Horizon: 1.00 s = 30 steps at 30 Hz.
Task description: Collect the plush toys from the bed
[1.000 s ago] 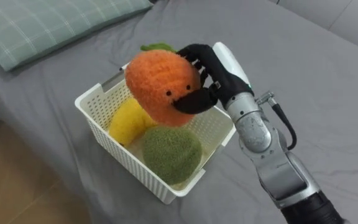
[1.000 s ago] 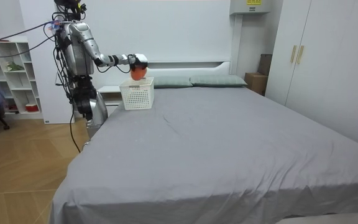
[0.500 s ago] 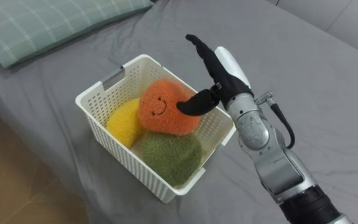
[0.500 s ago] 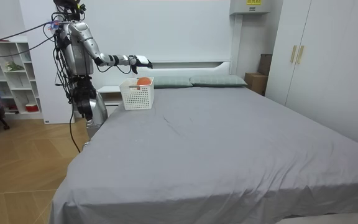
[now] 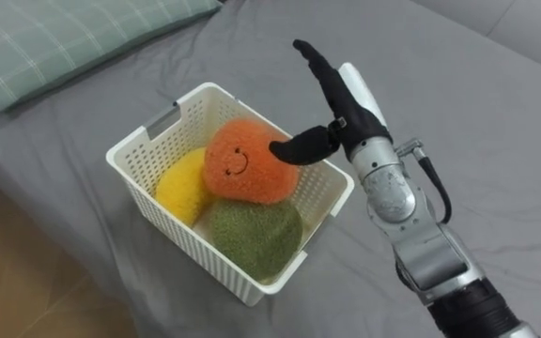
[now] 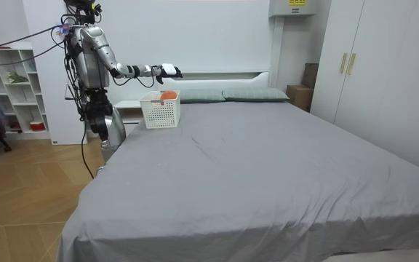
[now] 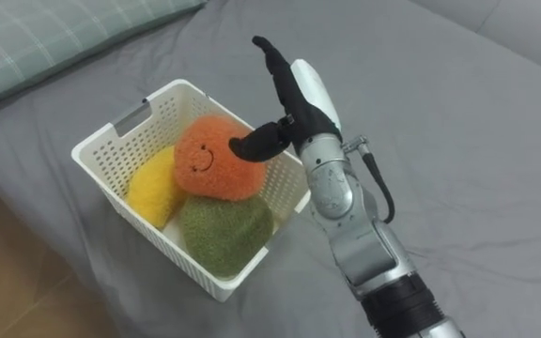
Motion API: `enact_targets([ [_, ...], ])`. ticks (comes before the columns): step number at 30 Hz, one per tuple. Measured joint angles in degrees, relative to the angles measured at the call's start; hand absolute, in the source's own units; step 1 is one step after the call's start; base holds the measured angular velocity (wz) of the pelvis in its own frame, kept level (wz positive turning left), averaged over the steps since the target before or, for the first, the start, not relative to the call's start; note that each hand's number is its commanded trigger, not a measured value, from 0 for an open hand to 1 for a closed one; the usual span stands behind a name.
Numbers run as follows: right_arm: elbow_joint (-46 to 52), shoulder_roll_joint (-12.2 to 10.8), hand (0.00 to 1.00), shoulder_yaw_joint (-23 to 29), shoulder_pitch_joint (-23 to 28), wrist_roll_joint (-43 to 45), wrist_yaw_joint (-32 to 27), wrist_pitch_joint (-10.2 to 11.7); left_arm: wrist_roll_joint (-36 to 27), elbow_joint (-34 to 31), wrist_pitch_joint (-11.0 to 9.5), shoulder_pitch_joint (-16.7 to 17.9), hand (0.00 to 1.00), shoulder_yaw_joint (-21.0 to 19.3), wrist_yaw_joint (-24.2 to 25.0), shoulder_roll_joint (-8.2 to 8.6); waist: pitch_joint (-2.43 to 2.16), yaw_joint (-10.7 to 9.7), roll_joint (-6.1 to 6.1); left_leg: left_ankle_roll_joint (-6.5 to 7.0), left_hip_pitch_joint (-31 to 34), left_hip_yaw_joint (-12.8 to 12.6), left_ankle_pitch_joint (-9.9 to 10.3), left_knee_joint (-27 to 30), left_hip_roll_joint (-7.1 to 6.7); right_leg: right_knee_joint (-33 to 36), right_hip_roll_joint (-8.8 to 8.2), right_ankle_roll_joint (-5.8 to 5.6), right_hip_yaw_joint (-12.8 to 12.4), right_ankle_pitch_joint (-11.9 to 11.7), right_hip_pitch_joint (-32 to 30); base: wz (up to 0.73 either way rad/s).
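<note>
A white slatted basket (image 5: pixel 140 174) (image 7: pixel 106 168) (image 6: pixel 159 114) sits on the grey bed near its edge. Inside lie three plush toys: an orange one with a smiling face (image 5: pixel 245 161) (image 7: pixel 211 158) on top, a yellow one (image 5: pixel 182 185) (image 7: pixel 150 189) and a green one (image 5: pixel 252 236) (image 7: pixel 222 233). My right hand (image 5: pixel 334 99) (image 7: pixel 289 96) hovers just above the basket's far right rim, open, with straight fingers and the thumb over the orange toy. In the room view I stand at the bed's head corner with my right hand (image 6: pixel 167 70) stretched over the basket.
A pale green checked pillow (image 5: pixel 59 38) lies beyond the basket. Wooden floor (image 5: pixel 26 282) shows past the bed's edge on the left. Grey sheet (image 5: pixel 477 113) spreads wide to the right. A white shelf unit (image 6: pixel 9 87) stands behind me in the room view.
My right hand let go of the orange toy, which dropped into the basket on top of the others. The hand has opened and risen slightly.
</note>
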State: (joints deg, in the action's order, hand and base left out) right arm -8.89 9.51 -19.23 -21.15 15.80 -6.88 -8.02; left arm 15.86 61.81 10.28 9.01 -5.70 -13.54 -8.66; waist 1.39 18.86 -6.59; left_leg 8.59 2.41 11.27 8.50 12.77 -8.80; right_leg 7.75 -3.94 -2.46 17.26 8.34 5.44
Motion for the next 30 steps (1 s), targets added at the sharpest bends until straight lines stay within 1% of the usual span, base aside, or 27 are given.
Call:
enact_targets([
  [4,-0.57,0.40,0.00,0.92,0.00,0.05,-0.89,0.00,0.01,-0.33,0.16,-0.01,0.00,0.00,0.00,0.04,-0.07,-0.13,0.23,0.00,-0.02,-0.09,0.00,-0.01,0.00,-0.03,0.05,-0.01,0.03,0.01,-0.01,0.00],
  [7,-1.02,0.61,0.00,1.65,0.01,0.50,-1.76,-0.05,0.03,-1.67,0.28,0.22,0.00,-0.41,-0.03,0.18,-0.11,-0.63,0.36,0.00,0.00,-0.09,0.00,0.01,0.00,-0.03,0.18,-0.03,0.00,0.02,-0.01,0.00],
  [9,-0.99,0.65,0.00,2.63,0.00,1.98,-1.81,-0.04,0.00,-2.87,0.60,0.46,0.00,-0.88,-0.16,0.37,-0.35,-1.45,0.69,0.01,-0.12,-0.26,0.00,0.01,0.00,0.02,0.12,-0.03,-0.31,0.02,0.00,0.00],
  [10,-0.95,0.74,0.00,2.78,0.01,1.97,-1.84,-0.05,-0.02,-2.82,0.66,0.46,0.00,-0.88,-0.30,0.38,-0.43,-1.59,0.82,0.01,-0.16,-0.29,0.00,0.02,0.00,0.03,0.13,-0.03,-0.64,0.02,0.02,-0.05],
  [11,-0.88,1.11,0.00,2.92,0.01,1.96,-1.85,-0.05,-0.03,-2.65,0.69,0.49,0.00,-0.87,-0.79,0.40,-0.59,-1.90,1.07,0.05,-0.29,-0.48,-0.02,0.02,0.00,0.04,0.15,-0.03,-1.59,0.02,0.08,0.00],
  [12,-0.81,1.62,0.00,3.11,0.01,1.97,-1.85,-0.05,-0.03,-2.55,0.70,0.53,0.00,-0.91,-1.15,0.38,-0.74,-2.67,1.32,0.08,-0.40,-0.48,-0.04,0.02,0.00,0.06,0.19,-0.04,-1.93,0.02,0.20,0.00],
  [13,-0.67,1.77,0.00,3.29,0.01,1.95,-1.85,-0.05,-0.03,-2.55,0.69,0.54,0.00,-0.93,-1.29,0.38,-0.82,-2.91,1.41,0.10,-0.49,-0.49,-0.05,0.00,0.00,0.07,0.18,-0.04,-2.26,0.02,0.23,-0.04],
  [14,-0.12,1.96,0.00,3.85,0.01,1.95,-1.85,-0.05,-0.02,-2.56,0.68,0.44,0.00,-0.98,-1.42,0.28,-0.89,-3.23,1.52,0.10,-0.71,-0.74,-0.05,-0.07,0.00,0.06,0.34,-0.12,-3.21,0.07,0.33,-0.08],
  [16,1.06,2.13,0.00,4.99,0.01,1.95,-1.86,-0.05,-0.02,-2.58,0.65,0.43,0.00,-1.25,-1.51,0.24,-0.93,-4.05,1.48,0.10,-1.03,-1.02,-0.05,-0.17,0.03,0.05,0.43,-0.20,-3.97,0.13,0.55,-0.08],
  [17,1.98,2.31,0.00,5.55,0.00,1.95,-1.90,-0.05,-0.01,-2.59,0.64,0.48,0.00,-1.31,-1.51,0.25,-1.05,-4.55,1.37,0.10,-1.09,-1.07,-0.05,-0.18,0.03,0.05,0.46,-0.23,-4.70,0.15,0.59,-0.04],
  [18,2.85,2.38,0.00,6.17,0.01,1.93,-1.95,-0.05,-0.01,-2.65,0.64,0.48,0.00,-1.32,-1.46,0.27,-1.09,-5.11,1.29,0.09,-1.11,-1.17,-0.05,-0.13,0.05,0.03,0.48,-0.24,-4.86,0.16,0.62,-0.03],
  [19,3.18,2.37,0.00,6.50,0.01,1.92,-2.15,-0.01,-0.03,-2.76,0.64,0.47,0.00,-1.30,-1.37,0.30,-1.12,-5.59,1.25,0.09,-1.12,-1.30,-0.05,-0.12,0.07,0.04,0.48,-0.24,-4.93,0.16,0.61,-0.08],
  [21,4.44,2.58,0.00,7.03,0.21,0.86,-3.29,0.01,-0.06,-2.84,0.55,0.33,0.00,-1.22,-1.26,0.32,-1.08,-6.29,1.31,0.10,-1.46,-1.86,-0.05,-0.28,0.13,0.04,0.49,-0.24,-5.96,0.16,0.61,-0.14],
  [24,5.52,3.43,0.00,7.05,1.50,-0.02,-3.67,0.51,0.01,-2.85,0.40,-0.27,0.00,-1.24,-1.26,0.20,-0.98,-7.20,1.49,0.12,-2.04,-2.56,-0.04,-1.05,0.27,0.14,0.48,-0.24,-6.26,0.15,0.76,-0.13],
  [27,5.57,3.91,0.00,7.36,2.11,0.17,-3.64,0.56,0.02,-3.27,0.10,-0.34,0.00,-1.25,-1.27,0.16,-1.04,-8.20,1.45,0.14,-2.08,-3.26,-0.05,-1.00,0.45,0.39,0.53,-0.24,-6.51,0.15,0.29,-0.15],
  [28,5.57,3.94,0.00,7.74,2.21,0.17,-3.63,0.56,0.02,-3.27,0.06,-0.37,0.00,-1.25,-1.28,0.16,-1.05,-8.58,1.48,0.15,-2.07,-3.27,-0.05,-1.00,0.45,0.46,0.52,-0.24,-6.50,0.15,0.24,-0.04],
  [29,5.96,3.95,0.00,8.97,2.53,-0.04,-3.63,0.56,0.00,-3.27,0.06,-0.51,0.00,-1.25,-1.32,0.15,-1.08,-9.26,1.45,0.17,-2.03,-3.34,-0.07,-1.01,0.49,0.62,0.50,-0.24,-6.45,0.16,0.13,0.00],
  [30,6.96,4.00,0.00,10.65,3.17,-0.52,-3.73,0.57,-0.02,-3.26,0.06,-0.68,0.00,-1.25,-1.33,0.16,-1.08,-9.43,1.47,0.18,-2.07,-3.69,-0.08,-1.11,0.62,0.92,0.53,-0.24,-6.66,0.16,-0.12,-0.07],
])
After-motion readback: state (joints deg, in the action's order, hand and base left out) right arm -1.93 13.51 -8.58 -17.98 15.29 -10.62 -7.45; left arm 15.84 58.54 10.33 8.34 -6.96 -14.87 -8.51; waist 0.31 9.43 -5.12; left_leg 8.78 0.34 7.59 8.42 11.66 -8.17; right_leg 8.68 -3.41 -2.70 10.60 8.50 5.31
